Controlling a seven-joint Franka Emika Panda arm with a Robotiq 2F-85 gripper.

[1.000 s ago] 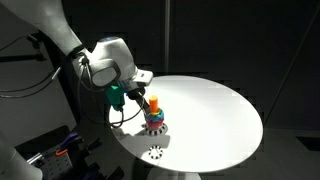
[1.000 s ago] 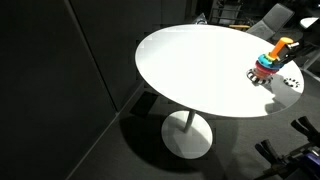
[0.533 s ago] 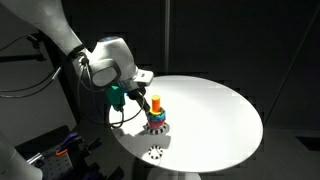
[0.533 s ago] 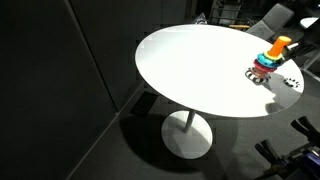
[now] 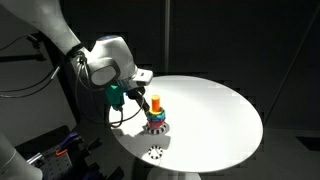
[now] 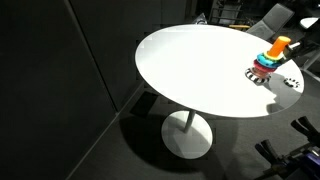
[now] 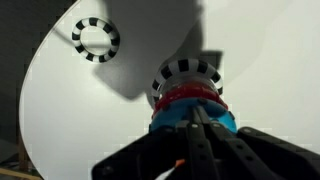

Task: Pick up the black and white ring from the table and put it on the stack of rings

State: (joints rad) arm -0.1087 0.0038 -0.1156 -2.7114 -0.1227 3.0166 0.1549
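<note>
The black and white ring point(image 5: 155, 153) lies flat on the round white table point(image 5: 220, 110) near its front edge, apart from the stack. It also shows in the wrist view point(image 7: 96, 39) and at the table's edge in an exterior view point(image 6: 292, 85). The stack of rings point(image 5: 155, 119) stands on the table with its orange peg point(image 5: 154, 101) upright; it shows in both exterior views point(image 6: 269, 62) and in the wrist view point(image 7: 188, 95). My gripper point(image 5: 138, 94) hangs just beside the peg's top, well away from the loose ring. Its fingers point(image 7: 200, 140) are pressed together and hold nothing.
The table stands on a single pedestal with a round foot point(image 6: 188, 135). Dark curtains surround it. Equipment and cables point(image 5: 50, 155) sit low beside the robot base. A chair point(image 6: 275, 15) stands behind the table.
</note>
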